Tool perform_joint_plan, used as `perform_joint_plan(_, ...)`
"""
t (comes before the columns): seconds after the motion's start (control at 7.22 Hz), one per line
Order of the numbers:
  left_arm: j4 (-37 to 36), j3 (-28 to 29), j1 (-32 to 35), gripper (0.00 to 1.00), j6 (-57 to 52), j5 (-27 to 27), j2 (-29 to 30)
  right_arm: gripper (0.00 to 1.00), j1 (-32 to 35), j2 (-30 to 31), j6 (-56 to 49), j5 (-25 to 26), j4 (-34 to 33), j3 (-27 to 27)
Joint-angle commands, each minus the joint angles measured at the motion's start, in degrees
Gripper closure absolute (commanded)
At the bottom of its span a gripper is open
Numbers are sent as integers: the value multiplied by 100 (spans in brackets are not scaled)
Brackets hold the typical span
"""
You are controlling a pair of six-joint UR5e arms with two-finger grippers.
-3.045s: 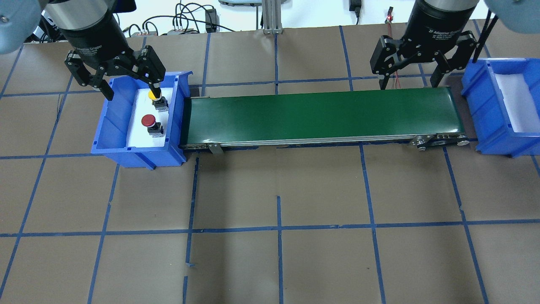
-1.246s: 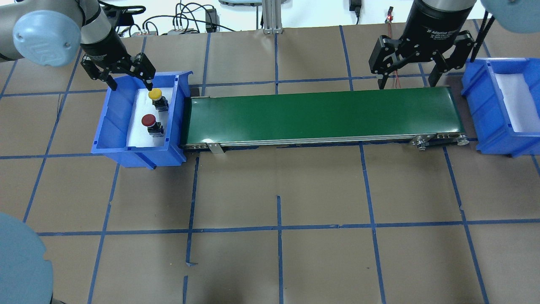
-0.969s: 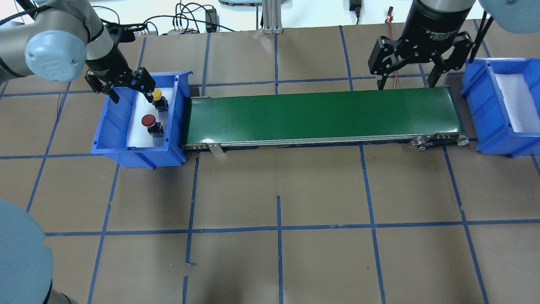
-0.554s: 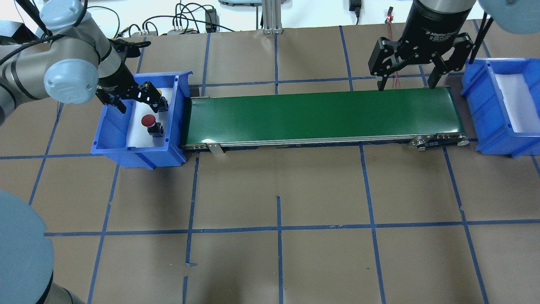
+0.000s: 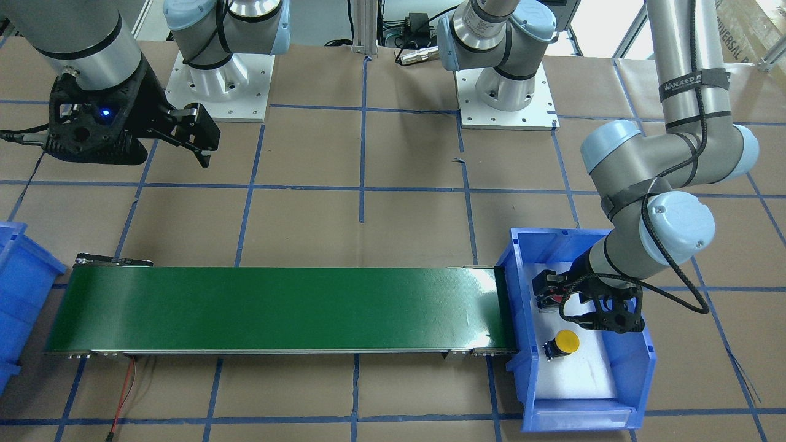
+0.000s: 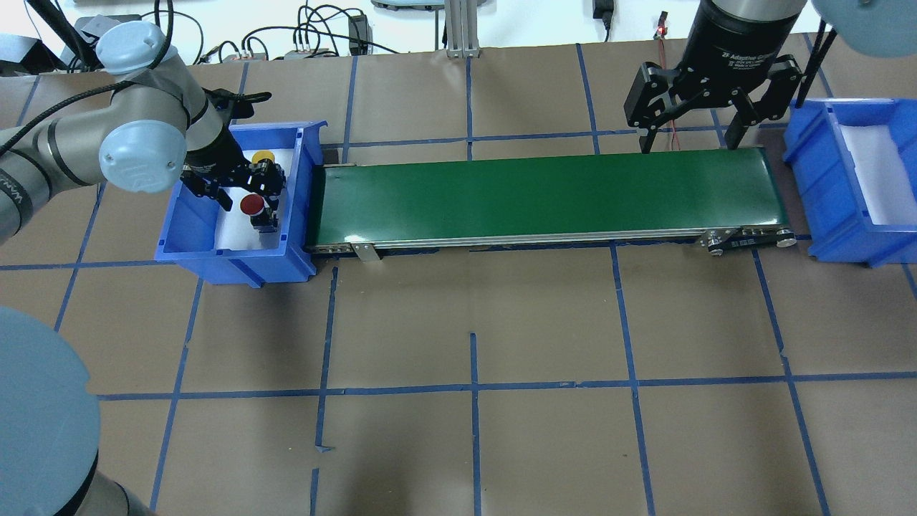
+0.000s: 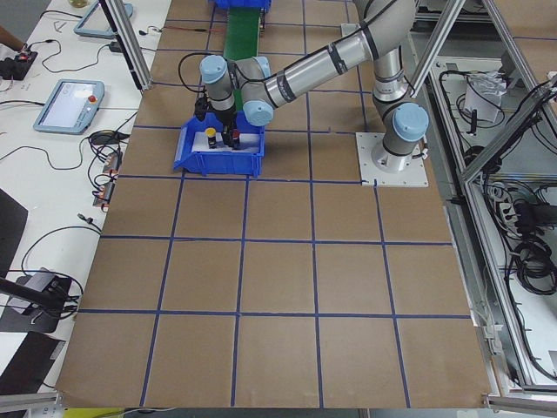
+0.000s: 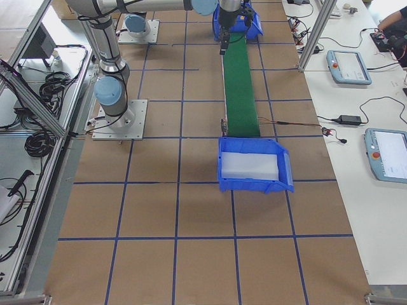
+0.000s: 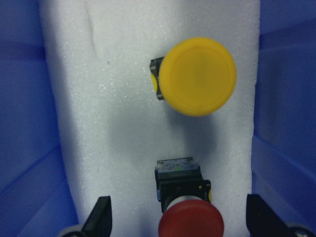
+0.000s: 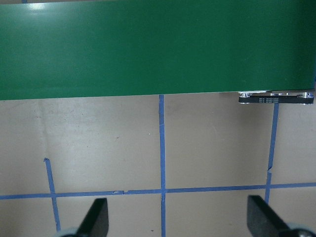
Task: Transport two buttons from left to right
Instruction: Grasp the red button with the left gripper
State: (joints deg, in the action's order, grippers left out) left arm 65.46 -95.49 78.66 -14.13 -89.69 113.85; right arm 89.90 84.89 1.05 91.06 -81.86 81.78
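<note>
Inside the left blue bin [image 6: 188, 229], my left gripper [image 6: 248, 192] hangs released, its fingers spread either side of the red button [image 6: 251, 205], seemingly not touching it. The yellow button [image 6: 263, 155] stands just beyond on white foam. My right gripper [image 6: 689, 136] hovers, spread wide, beside the right end of the green conveyor belt [image 6: 544, 197].

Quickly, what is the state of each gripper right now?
Left gripper: open, fingers on either side of the red button, not gripping it.
Right gripper: open, holding nothing.
</note>
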Motion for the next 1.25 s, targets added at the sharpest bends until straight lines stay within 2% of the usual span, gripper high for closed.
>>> perform_joint_plan(0.0, 45, -22, 27, 41, -11, -13, -3, 0, 1, 1, -9, -1, -6, -5)
perform_joint_plan(0.14, 37, -4, 36, 46, -2, -4, 14, 0, 1, -7, -9, -1, 3, -13)
perform_joint_plan(0.42, 54, 91, 36, 62, -2, -48, -3, 0, 1, -8, -26, 8, 3, 4)
perform_joint_plan(0.83, 256, 180, 89, 66, -2, -39, -388, 0, 1, -25, -17, 8, -14, 4)
perform_joint_plan(0.97, 657, 424, 80, 66, -2, -57, -573, 0, 1, -8, -17, 8, -6, -5)
perform_joint_plan(1.11, 1322, 983, 123, 66, 7, -40, -644, 0, -16, -25, -35, 43, 3, 4)
